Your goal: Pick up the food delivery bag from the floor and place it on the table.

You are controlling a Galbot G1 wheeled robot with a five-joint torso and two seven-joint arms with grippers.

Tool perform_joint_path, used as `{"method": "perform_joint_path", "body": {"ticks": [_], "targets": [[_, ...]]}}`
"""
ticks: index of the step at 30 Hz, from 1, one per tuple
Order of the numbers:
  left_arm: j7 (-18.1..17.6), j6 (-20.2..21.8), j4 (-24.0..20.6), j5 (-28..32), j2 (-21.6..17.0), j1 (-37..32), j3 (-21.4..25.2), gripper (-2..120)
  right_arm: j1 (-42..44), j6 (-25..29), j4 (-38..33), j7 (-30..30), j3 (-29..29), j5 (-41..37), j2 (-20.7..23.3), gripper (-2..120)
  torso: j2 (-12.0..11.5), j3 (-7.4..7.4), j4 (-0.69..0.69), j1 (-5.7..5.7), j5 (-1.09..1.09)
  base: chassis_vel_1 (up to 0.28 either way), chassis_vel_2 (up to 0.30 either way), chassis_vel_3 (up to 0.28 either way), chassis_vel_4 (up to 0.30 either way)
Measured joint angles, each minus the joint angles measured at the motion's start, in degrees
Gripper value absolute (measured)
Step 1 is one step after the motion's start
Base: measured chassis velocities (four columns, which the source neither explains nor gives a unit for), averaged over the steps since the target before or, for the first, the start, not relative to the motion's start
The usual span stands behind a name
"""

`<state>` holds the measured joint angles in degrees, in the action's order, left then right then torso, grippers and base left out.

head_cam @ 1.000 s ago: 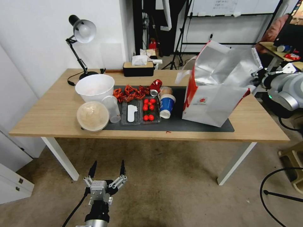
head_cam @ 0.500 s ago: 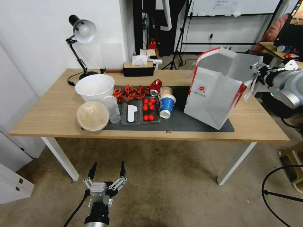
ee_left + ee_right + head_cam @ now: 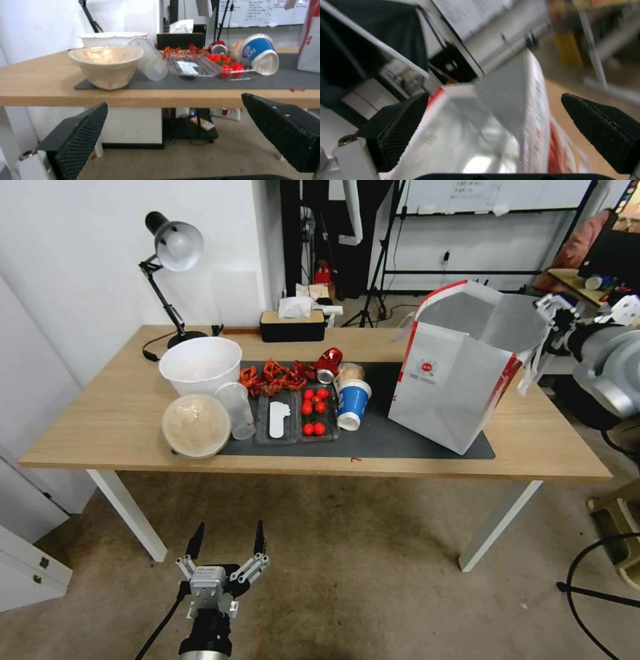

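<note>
Two hands appear. Left hand [image 3: 225, 545], fingers spread and empty, is held above table height in front of the table. Food delivery bag [image 3: 460, 373] stands upright on the surface [image 3: 100, 427], on its dark mat. Right hand [image 3: 557, 317], fingers apart, sits beside the bag's rim; placement looks complete.

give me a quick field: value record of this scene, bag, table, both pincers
bag: food delivery bag upright on the table, mouth open, foil lining visible
bag position: right end of the dark mat, beside the blue cup
table: table also holds a white bowl, tomatoes and a lamp
right pincer: right pincer open at the bag's top right edge, not gripping it
left pincer: left pincer open, above table height in front of the table
</note>
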<state>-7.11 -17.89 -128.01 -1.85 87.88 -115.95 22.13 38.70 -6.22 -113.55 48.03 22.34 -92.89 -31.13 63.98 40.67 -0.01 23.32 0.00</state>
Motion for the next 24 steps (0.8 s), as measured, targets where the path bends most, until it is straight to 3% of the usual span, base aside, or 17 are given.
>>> {"method": "perform_joint_path", "body": {"ticks": [4, 7, 10, 16, 24], "targets": [[-0.15, 0.00, -0.49, 0.35, -0.07, 0.05, 0.04, 100, 5.24, 2.38, -3.28, -6.93, 1.44, 8.86, 1.36, 100, 0.00, 0.00, 0.01, 0.00, -0.01, 0.000, 0.000, 0.000, 0.000], [-0.43, 0.06, -1.11, 0.93, -0.17, 0.14, 0.13, 100, 15.78, 4.83, -8.66, -16.82, 4.30, 18.54, 3.32, 100, 0.00, -0.01, -0.01, 0.00, 0.00, 0.000, 0.000, 0.000, 0.000], [-0.40, 0.20, -1.54, 1.50, -0.26, 0.01, 0.23, 100, 20.88, 5.24, -12.04, -20.08, 5.37, 23.59, 3.87, 100, 0.00, -0.01, 0.00, -0.01, 0.00, 0.000, 0.000, 0.000, 0.000], [-0.33, 0.67, -2.25, 1.43, -0.43, -0.58, 0.48, 100, 31.62, 7.92, -17.26, -25.05, 5.66, 36.41, 2.64, 100, 0.00, 0.00, 0.00, -0.01, 0.00, 0.000, 0.000, 0.000, 0.000], [-0.51, 1.41, -3.36, 1.11, -0.36, -1.07, 0.52, 100, 41.00, 12.49, -20.87, -25.57, 3.54, 48.45, -0.87, 100, 0.01, -0.01, 0.02, 0.00, 0.00, 0.000, 0.000, 0.000, 0.000]]}}
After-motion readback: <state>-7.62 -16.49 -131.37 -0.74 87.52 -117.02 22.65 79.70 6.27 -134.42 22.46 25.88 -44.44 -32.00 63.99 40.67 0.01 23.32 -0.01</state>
